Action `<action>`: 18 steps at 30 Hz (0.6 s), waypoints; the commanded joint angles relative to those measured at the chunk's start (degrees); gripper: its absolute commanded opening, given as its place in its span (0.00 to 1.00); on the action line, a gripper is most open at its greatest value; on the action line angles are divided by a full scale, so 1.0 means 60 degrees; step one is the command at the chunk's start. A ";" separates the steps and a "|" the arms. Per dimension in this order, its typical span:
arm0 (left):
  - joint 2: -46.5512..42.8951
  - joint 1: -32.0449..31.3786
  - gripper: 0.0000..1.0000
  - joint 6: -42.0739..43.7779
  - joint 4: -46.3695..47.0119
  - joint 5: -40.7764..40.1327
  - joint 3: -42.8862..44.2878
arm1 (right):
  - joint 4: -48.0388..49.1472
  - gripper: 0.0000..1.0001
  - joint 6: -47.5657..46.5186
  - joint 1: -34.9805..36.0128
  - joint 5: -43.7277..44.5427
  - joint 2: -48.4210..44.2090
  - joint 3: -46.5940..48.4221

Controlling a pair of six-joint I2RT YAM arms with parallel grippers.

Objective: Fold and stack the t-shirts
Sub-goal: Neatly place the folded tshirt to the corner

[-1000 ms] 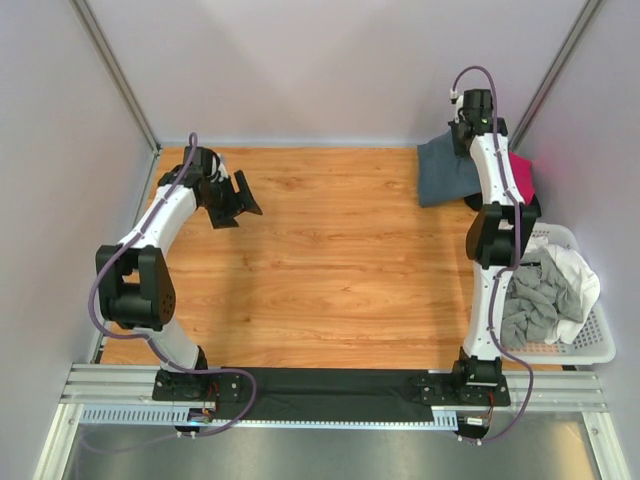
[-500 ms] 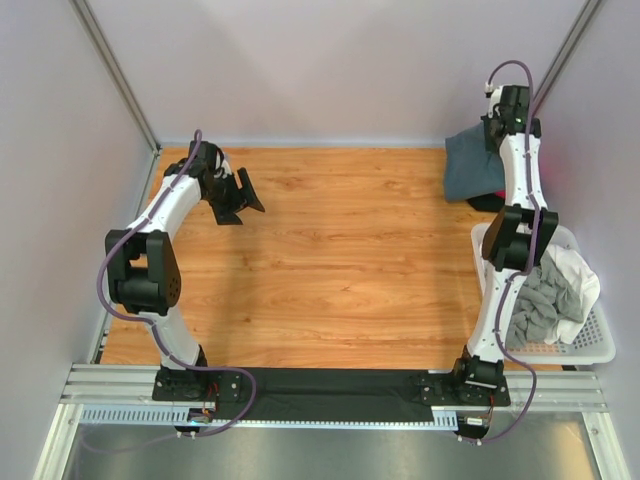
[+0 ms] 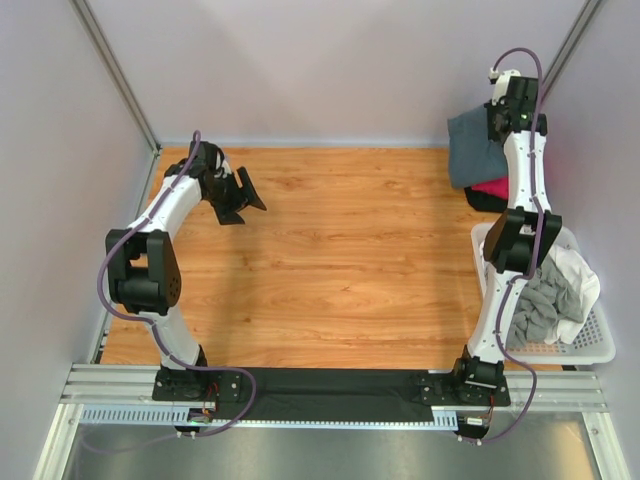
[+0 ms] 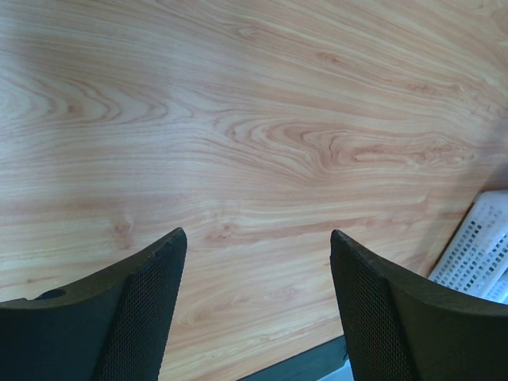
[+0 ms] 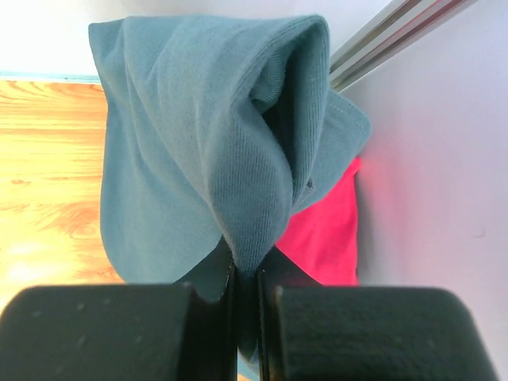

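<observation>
My right gripper [image 5: 246, 274] is shut on a fold of the slate blue-grey t-shirt [image 5: 198, 143] and holds it raised at the table's far right corner [image 3: 472, 150]. Beneath it lies the magenta-pink t-shirt [image 5: 325, 230], also seen in the top view [image 3: 490, 190], with something black under it. My left gripper [image 3: 240, 195] is open and empty over bare wood at the far left; its fingers [image 4: 143, 309] stand wide apart. Light grey [image 3: 535, 305] and white [image 3: 575, 270] shirts lie crumpled in the basket.
A white plastic lattice basket [image 3: 600, 350] stands at the right edge, near the right arm's base, and its corner shows in the left wrist view [image 4: 480, 254]. Grey walls and metal posts [image 3: 115, 70] enclose the wooden table [image 3: 340, 260].
My right arm has moved slightly at the far right corner, lifting the blue-grey shirt a little higher and toward the wall. My left arm has drawn slightly in and barely moved since.
</observation>
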 commanded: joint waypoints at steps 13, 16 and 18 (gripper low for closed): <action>0.0708 0.0002 0.78 -0.0287 -0.0031 0.0318 0.0570 | 0.1361 0.00 -0.0520 -0.0835 0.0354 -0.0717 -0.0673; 0.0884 -0.0056 0.78 -0.0287 -0.0177 0.0289 0.0804 | 0.1551 0.00 -0.0461 -0.1069 0.0265 -0.0410 -0.0702; 0.1030 -0.0100 0.77 -0.0272 -0.0280 0.0231 0.1024 | 0.1857 0.00 -0.0505 -0.1143 0.0497 -0.0205 -0.0877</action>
